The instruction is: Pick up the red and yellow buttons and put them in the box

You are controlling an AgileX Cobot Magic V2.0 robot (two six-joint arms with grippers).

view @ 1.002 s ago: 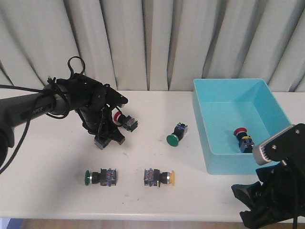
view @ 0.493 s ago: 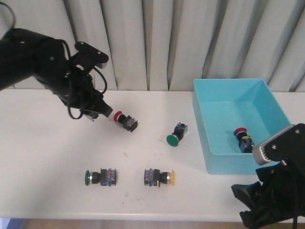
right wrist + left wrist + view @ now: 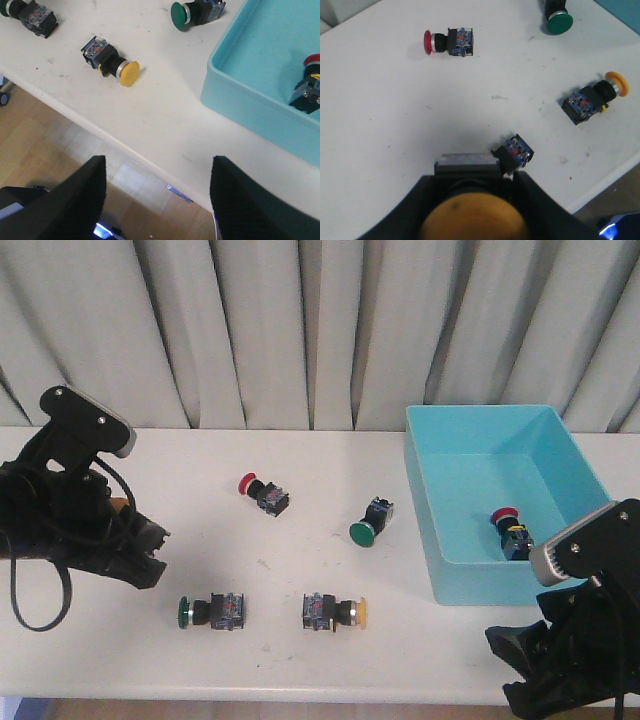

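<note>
My left gripper (image 3: 143,545) hangs over the table's left front. It is shut on a yellow button, whose orange-yellow cap (image 3: 472,220) fills the gap between the fingers and shows in the front view as an orange spot (image 3: 118,505). A red button (image 3: 258,491) (image 3: 447,41) lies left of centre. A second yellow button (image 3: 338,612) (image 3: 111,59) lies near the front edge. The turquoise box (image 3: 480,418) stands at the right, with a red button (image 3: 510,530) inside it. My right gripper (image 3: 545,675) (image 3: 157,200) is open and holds nothing, past the front edge below the box.
Two green-capped switches lie on the table, one in the middle (image 3: 368,523) and one at the front left (image 3: 212,611), under my left gripper. The table's front edge (image 3: 125,145) runs just ahead of the right fingers. A curtain hangs behind.
My left arm has swung away from beside the red button, back and up over the table's left front. The red button has stayed put. The right arm has not moved.
</note>
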